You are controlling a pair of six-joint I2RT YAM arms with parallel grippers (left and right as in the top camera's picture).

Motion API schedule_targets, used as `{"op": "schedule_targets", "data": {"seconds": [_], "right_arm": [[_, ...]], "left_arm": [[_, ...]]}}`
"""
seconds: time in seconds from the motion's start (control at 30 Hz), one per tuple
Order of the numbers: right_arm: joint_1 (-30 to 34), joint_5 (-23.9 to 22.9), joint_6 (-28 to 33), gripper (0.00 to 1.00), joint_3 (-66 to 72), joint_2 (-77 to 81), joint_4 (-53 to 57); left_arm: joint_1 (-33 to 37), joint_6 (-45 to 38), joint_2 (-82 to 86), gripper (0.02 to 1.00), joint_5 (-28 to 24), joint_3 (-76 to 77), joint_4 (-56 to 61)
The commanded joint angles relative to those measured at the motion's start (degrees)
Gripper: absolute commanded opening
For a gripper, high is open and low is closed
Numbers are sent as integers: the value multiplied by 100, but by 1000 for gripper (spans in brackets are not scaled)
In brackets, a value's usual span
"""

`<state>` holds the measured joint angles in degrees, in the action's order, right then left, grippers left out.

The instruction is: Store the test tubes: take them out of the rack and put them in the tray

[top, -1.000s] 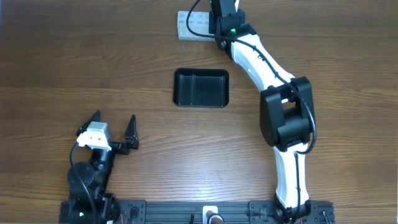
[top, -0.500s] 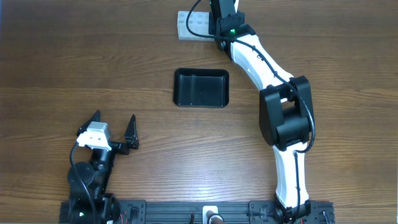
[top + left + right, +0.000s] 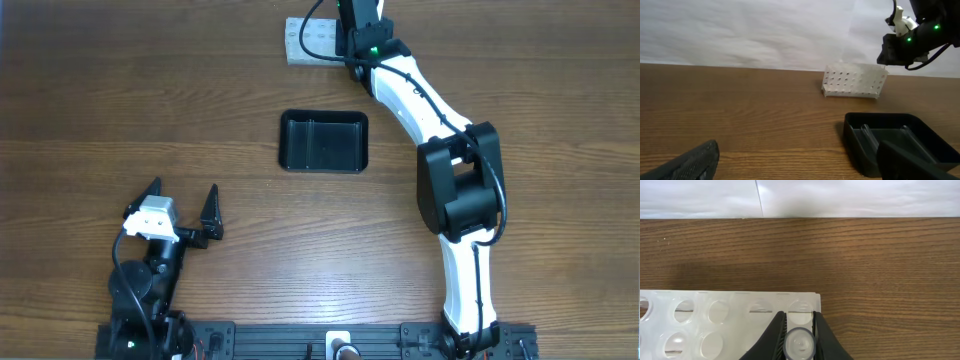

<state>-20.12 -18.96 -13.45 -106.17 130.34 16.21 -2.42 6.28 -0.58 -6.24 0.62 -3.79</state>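
Nothing is moving on the counter (image 3: 120,100); the left hand (image 3: 185,205) is idling open. The right hand (image 3: 798,317), well apart from the tray (image 3: 283,140), is staying at the end of the rack (image 3: 735,300), clamped on a test tube (image 3: 800,344); lifting is likely coming next.

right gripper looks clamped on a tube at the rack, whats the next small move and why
Probably a straight lift. The right gripper looks shut on the clear test tube, which seems seated in an end hole of the white perforated rack. Raising it vertically should free it without tipping the rack, before carrying it to the black plastic tray.
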Motion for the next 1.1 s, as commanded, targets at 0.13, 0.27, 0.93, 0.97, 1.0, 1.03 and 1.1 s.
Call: {"op": "schedule_targets", "data": {"seconds": [0.13, 0.27, 0.93, 0.97, 1.0, 1.03, 1.1], "right_arm": [[-44, -22, 31, 121, -33, -1270, -81], [-177, -223, 190, 126, -33, -2109, -68], [-1126, 286, -1993, 117, 485, -2096, 3783], [-1126, 284, -2070, 119, 516, -1991, 3779], [-1126, 284, -2146, 121, 529, -1886, 3773], [-1126, 295, -2212, 123, 535, -1768, 3742], [-1126, 313, -2330, 126, 535, -1600, 3716]], "left_arm": [[42, 57, 39, 1000, -76, -28, -9], [42, 57, 39, 998, -76, -28, -9], [42, 57, 39, 1000, -76, -28, -9], [42, 57, 39, 998, -76, -28, -9], [39, 57, 39, 1000, -76, -28, -9], [39, 57, 39, 998, -76, -28, -9], [42, 57, 39, 1000, -76, -28, -9]]}}
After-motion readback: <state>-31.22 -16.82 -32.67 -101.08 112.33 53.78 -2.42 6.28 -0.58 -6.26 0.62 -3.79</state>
